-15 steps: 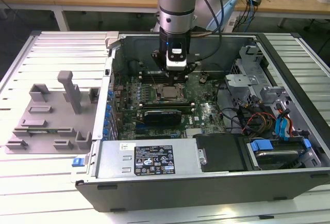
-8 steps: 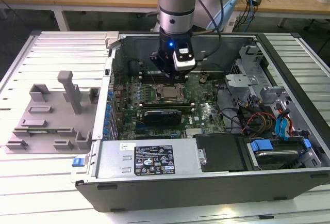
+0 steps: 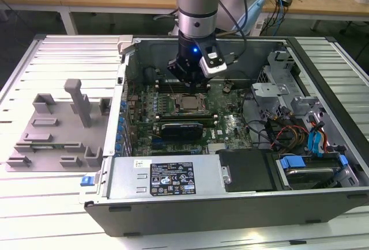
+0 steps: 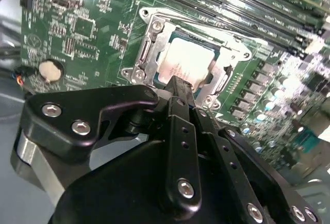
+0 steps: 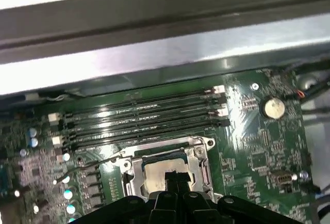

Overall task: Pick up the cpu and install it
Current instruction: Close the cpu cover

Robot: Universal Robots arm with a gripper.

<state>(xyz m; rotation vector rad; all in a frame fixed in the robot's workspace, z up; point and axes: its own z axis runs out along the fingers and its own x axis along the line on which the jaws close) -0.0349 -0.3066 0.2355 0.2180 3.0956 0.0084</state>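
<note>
The gripper (image 4: 178,84), pinched shut on nothing, hovers just above the socket frame (image 4: 147,53). The cpu (image 4: 188,61) lies flat inside that frame, so seating looks done. 4 memory slots (image 5: 144,118) run beside the frame, a coin cell (image 5: 274,107) sits near it, and nothing blocks it.

**Over the socket**

My gripper (image 3: 188,80) hangs inside the open computer case (image 3: 230,204), right above the cpu (image 3: 187,103), which sits in its socket on the green motherboard (image 3: 230,126). Grey fixture blocks (image 3: 57,129) stand outside, on the exterior view's left.
</note>
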